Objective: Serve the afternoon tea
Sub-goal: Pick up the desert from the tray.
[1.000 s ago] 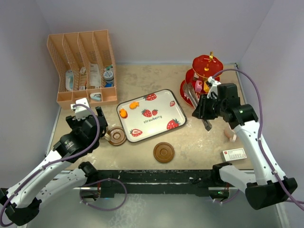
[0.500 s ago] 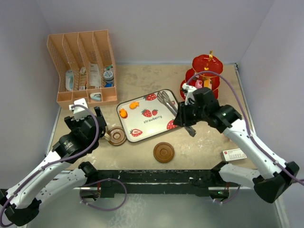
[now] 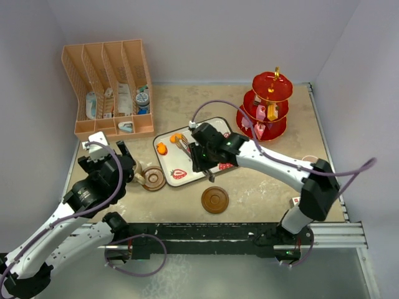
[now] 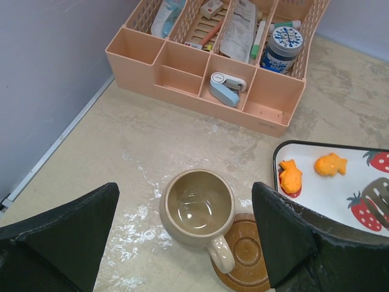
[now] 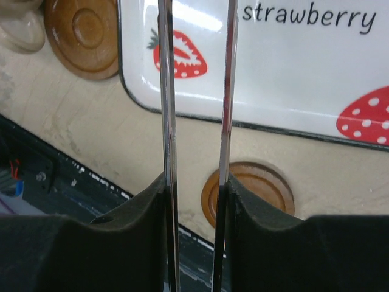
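The right gripper (image 3: 194, 152) is clamped on the thin metal tongs (image 5: 167, 91) over the white strawberry-printed tray (image 5: 292, 67), probably to pick up an orange fish-shaped sweet (image 4: 290, 176) there. The left gripper (image 3: 115, 152), jaws apart, hovers above the tan ceramic mug (image 4: 197, 207) just beside a brown round saucer (image 4: 240, 258).
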